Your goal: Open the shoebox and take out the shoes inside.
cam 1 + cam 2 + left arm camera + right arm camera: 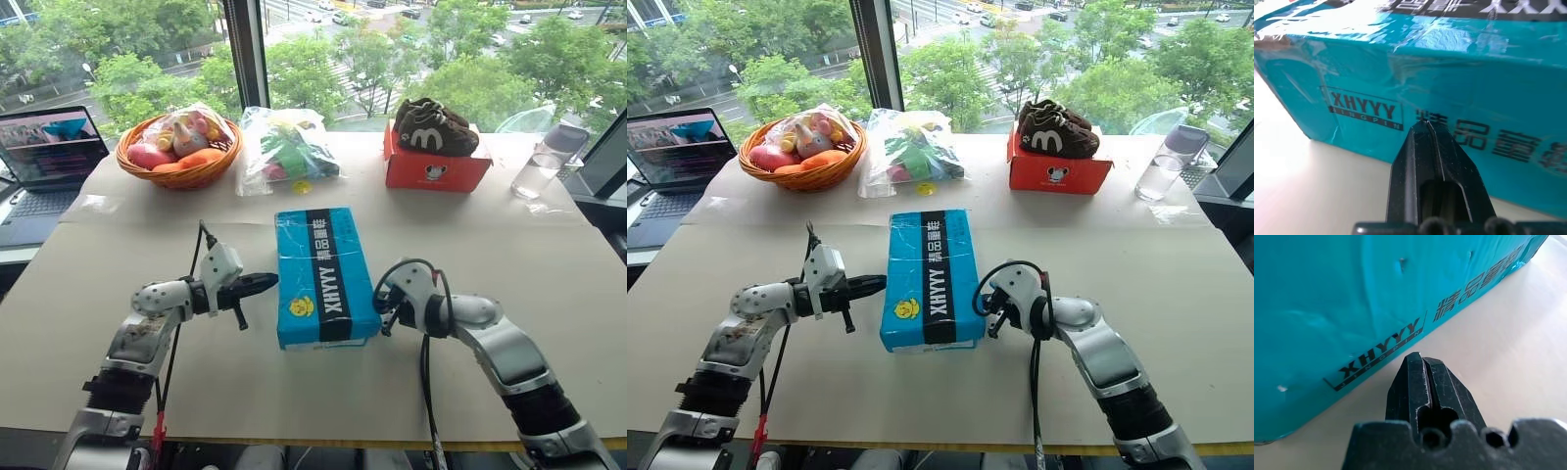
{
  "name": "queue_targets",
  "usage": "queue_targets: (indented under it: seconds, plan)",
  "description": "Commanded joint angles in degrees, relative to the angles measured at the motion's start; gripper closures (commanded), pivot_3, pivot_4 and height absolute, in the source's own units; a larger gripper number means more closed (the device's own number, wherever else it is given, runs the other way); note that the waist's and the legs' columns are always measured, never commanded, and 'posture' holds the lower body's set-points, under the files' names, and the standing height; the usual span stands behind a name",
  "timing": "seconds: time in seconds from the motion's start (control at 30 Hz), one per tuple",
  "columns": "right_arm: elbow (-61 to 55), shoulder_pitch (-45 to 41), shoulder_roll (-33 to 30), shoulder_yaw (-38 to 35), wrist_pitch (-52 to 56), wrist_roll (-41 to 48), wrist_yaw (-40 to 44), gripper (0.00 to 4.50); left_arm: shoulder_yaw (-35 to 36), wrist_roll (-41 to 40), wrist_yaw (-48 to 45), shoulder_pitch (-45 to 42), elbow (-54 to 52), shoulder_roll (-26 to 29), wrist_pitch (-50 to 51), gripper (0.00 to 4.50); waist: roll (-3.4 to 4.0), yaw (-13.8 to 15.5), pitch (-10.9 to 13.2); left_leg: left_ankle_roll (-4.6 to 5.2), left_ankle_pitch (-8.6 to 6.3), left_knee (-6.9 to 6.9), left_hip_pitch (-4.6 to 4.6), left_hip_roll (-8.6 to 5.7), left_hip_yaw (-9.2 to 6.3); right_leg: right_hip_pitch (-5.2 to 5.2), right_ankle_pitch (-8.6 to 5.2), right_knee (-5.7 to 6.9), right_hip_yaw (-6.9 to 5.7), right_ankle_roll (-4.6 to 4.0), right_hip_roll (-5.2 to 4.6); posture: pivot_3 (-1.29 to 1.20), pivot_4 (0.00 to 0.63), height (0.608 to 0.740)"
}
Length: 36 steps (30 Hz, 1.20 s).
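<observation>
**Both Grippers at the Closed Box: Slip and Shove Risk**

I see the left gripper [266, 282] with its two black fingers pressed together, holding nothing, tip just beside the left long wall of the bright blue rectangular cardboard shoebox [323, 274]. The box lies mid-table, lid down; the shoes inside are hidden. The right gripper [384, 304] is likewise closed and empty, near the right wall. In my judgement, closed tips may skid along the glossy wall or shove the box sideways instead of catching the lid edge.
</observation>
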Motion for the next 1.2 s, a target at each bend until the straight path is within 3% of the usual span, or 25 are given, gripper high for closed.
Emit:
queue_targets:
  seconds: [0.03, 0.17, 0.3, 0.47, 0.63, 0.77, 0.87, 1.2]
  plan:
    - [-3.89, 1.06, -1.34, -1.68, 1.0, 1.71, 1.06, 4.45, 0.03, 1.13, 0.2, -2.53, 2.99, -0.82, -3.78, 4.5, 0.0, -0.04, 0.0, 0.0, 0.0, 0.06, 0.0, -0.01, 0.0, 0.02, 0.0, 0.0, 0.0, 0.01, 0.0, 0.0, 0.15, 0.74]
    - [-5.12, 1.85, -1.94, -1.69, 1.16, 3.04, 2.32, 4.45, 0.76, 1.06, -0.28, -3.06, 3.52, -0.33, -4.7, 4.5, 0.0, -0.2, 0.0, 0.02, -0.01, 0.33, -0.07, -0.03, 0.0, 0.06, 0.04, 0.03, 0.01, 0.06, 0.0, 0.0, 0.15, 0.74]
    - [-4.3, 0.89, -1.46, -1.99, 0.97, 3.97, 2.45, 4.45, 3.48, -2.9, -2.9, 1.08, -3.95, 3.73, -0.34, 4.5, 0.0, -0.5, 0.0, 0.02, -0.02, 0.42, -0.07, -0.02, 0.0, 0.08, 0.06, 0.07, 0.02, 0.09, 0.0, 0.0, 0.15, 0.74]
    - [-1.72, -0.55, -1.18, -1.87, -0.21, 3.99, 3.04, 4.45, 10.9, -11.73, -6.6, 13.83, -19.44, 13.56, 10.02, 4.5, 0.02, -1.78, 0.01, 0.04, -0.03, 0.29, -0.02, 0.04, 0.07, -0.03, 0.06, 0.12, 0.19, 0.07, 0.04, 0.0, 0.15, 0.74]
    - [2.19, -3.62, -0.43, -0.85, -2.1, 3.94, 4.97, 4.45, 25.85, -25.06, -5.89, 29.85, -35.86, 20.36, 25.21, 4.5, 0.02, -1.72, 0.04, 0.05, -0.04, 0.34, 0.03, 0.05, 0.1, 0.0, 0.07, 0.14, 0.27, 0.06, 0.05, 0.0, 0.15, 0.74]
    - [5.66, -6.48, 0.55, -0.57, -3.37, 4.33, 6.7, 4.45, 37.71, -34.16, -2.07, 40.16, -44.87, 19.44, 32.8, 4.5, 0.04, -1.56, 0.06, 0.05, -0.04, 0.36, 0.05, 0.11, 0.13, -0.02, 0.08, 0.18, 0.29, 0.02, 0.09, 0.0, 0.15, 0.74]
    - [7.45, -8.27, 1.05, -0.68, -3.98, 4.88, 8.22, 4.45, 42.59, -37.92, 0.83, 44.27, -47.97, 17.98, 35.1, 4.5, 0.04, -1.32, 0.06, 0.05, -0.04, 0.34, 0.08, 0.17, 0.23, -0.02, 0.1, 0.16, 0.39, -0.03, 0.13, 0.0, 0.15, 0.74]
    - [4.68, -14.55, 2.97, -5.06, 0.29, 13.26, 11.31, 4.45, 44.43, -40.25, 4.84, 46.36, -50.18, 17.93, 35.55, 4.5, 0.04, -0.8, 0.06, 0.04, -0.05, 0.34, 0.08, 0.33, 0.54, -0.13, 0.19, 0.16, 0.67, -0.16, 0.31, 0.0, 0.15, 0.74]
